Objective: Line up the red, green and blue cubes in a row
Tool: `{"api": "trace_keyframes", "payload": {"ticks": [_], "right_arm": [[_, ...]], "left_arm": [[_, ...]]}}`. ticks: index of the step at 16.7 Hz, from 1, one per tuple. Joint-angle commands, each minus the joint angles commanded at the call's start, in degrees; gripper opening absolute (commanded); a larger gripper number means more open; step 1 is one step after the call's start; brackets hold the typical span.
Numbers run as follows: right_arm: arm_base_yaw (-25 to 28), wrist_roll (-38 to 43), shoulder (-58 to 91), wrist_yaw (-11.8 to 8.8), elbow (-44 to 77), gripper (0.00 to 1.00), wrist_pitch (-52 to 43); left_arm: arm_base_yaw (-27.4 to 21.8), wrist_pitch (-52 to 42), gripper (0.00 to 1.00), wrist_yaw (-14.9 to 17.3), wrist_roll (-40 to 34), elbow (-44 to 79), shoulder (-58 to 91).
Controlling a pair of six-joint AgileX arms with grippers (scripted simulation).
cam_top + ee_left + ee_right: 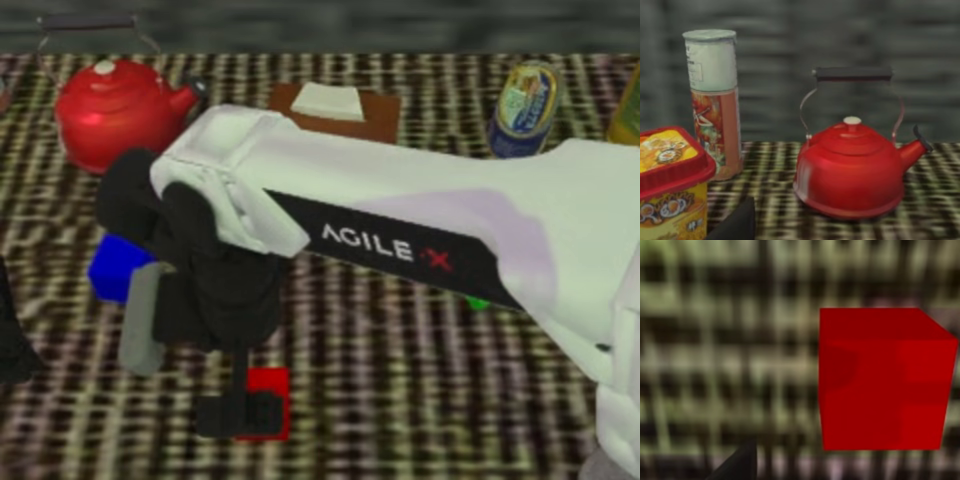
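The red cube (270,385) lies on the checked cloth near the front, left of centre. My right gripper (240,415) hangs over its near-left side, open and holding nothing. In the right wrist view the red cube (885,380) rests on the cloth, clear of the one dark finger (740,465) that shows. The blue cube (115,265) sits at the left, partly under the right arm's wrist. Only a sliver of the green cube (478,302) peeks out from under the right forearm. My left gripper (8,345) stays parked at the left edge.
A red kettle (115,110) stands at the back left, behind the blue cube. A brown board with a white block (335,108) and a tin (522,110) stand along the back. The left wrist view shows the kettle (850,170), a tall tube (715,100) and a yellow tub (670,185).
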Motion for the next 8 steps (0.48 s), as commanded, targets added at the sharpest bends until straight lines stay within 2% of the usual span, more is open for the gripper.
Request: {"api": "trace_keyframes", "payload": {"ticks": [4,6,8], "right_arm": [[-2.33,2.0,-0.44,0.04,-1.26,1.0,0.72],[-6.63,5.8,-1.6,0.07,-3.41,1.0,1.75],[-13.29,10.77,-3.12,0.04,-6.4,1.0,3.03]], "left_arm": [[0.0,0.0,1.0,0.0,0.0,0.0,0.0],[0.0,0.0,1.0,0.0,0.0,0.0,0.0],[0.0,0.0,1.0,0.0,0.0,0.0,0.0]]}}
